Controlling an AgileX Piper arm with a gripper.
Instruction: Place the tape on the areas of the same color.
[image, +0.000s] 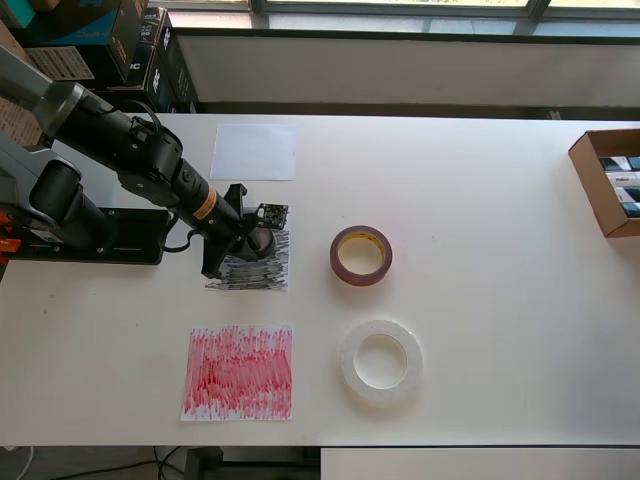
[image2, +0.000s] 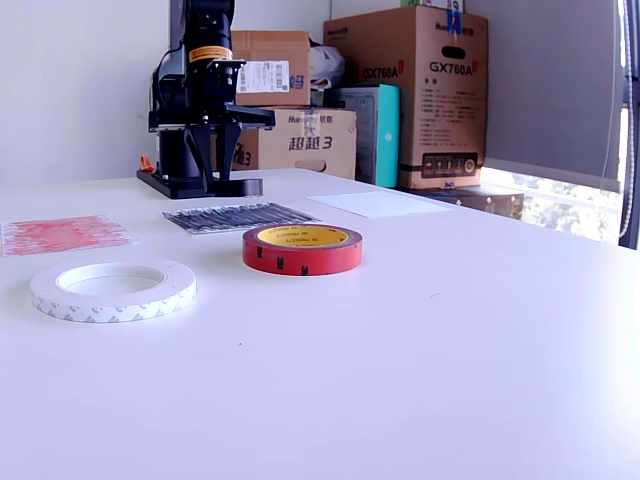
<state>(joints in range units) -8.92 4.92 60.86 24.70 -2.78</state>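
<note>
My gripper (image: 247, 246) points down over the black-scribbled sheet (image: 262, 274), which also shows in the exterior view (image2: 236, 215). A small dark ring, the black tape (image: 262, 241), lies right at the fingertips above that sheet. The fingers grip it. In the exterior view the gripper (image2: 218, 168) hangs over the sheet's far end with its fingers a little apart, and the black tape shows at the fingertips. The dark red tape (image: 361, 255) (image2: 301, 248) and the white tape (image: 380, 361) (image2: 112, 288) lie on bare table. The white sheet (image: 254, 151) (image2: 378, 203) and the red-scribbled sheet (image: 239, 372) (image2: 60, 235) are bare.
The arm's black base (image: 95, 235) stands at the overhead view's left edge. An open cardboard box (image: 608, 180) sits at its right edge. Cardboard boxes (image2: 410, 90) are stacked behind the table in the exterior view.
</note>
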